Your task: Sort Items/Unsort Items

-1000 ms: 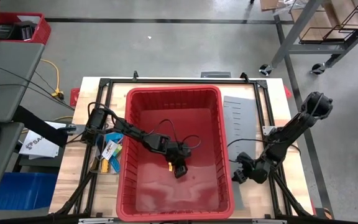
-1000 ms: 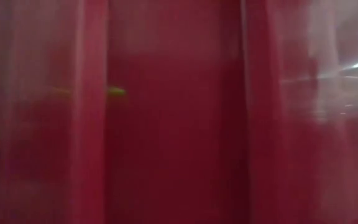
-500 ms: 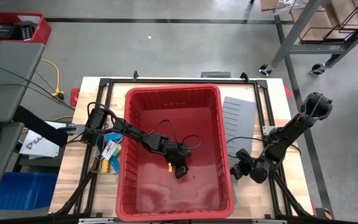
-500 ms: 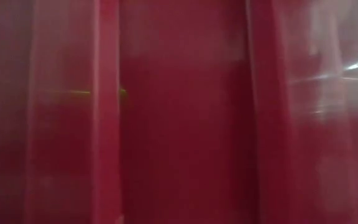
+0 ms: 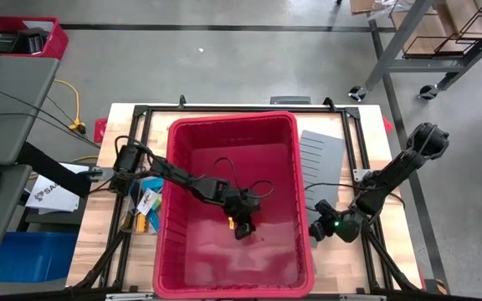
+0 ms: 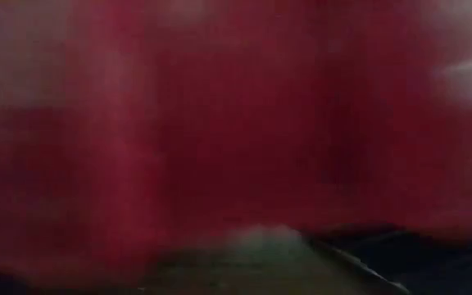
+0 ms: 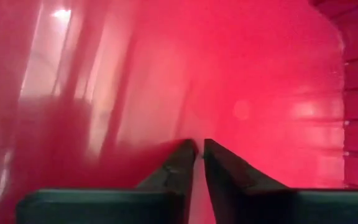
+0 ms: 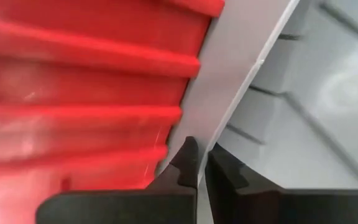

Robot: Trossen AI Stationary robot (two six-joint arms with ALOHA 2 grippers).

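At the far left, on the bare wood strip between the black frame and the bin wall, lies a small heap of items [image 5: 146, 211]: yellow and blue pieces and a white tag, packed tight against the frame with little room around them. My left arm reaches over the wall of the red bin [image 5: 167, 209] and down to its floor. My left gripper [image 5: 242, 229] sits near the middle, with smooth, glossy red plastic open on all sides. Its fingers [image 7: 180, 167] stand almost together, a thin slit between them and nothing in it that I can see. A small orange piece [image 5: 229, 221] is part of the gripper itself.

Outside the bin's ribbed right wall, my right gripper [image 5: 318, 231] is low over the grey slotted panel [image 5: 316, 155], fingers shut on its edge, close to the wall. Right of it the tabletop [image 5: 392, 219] is bare wood up to the frame.
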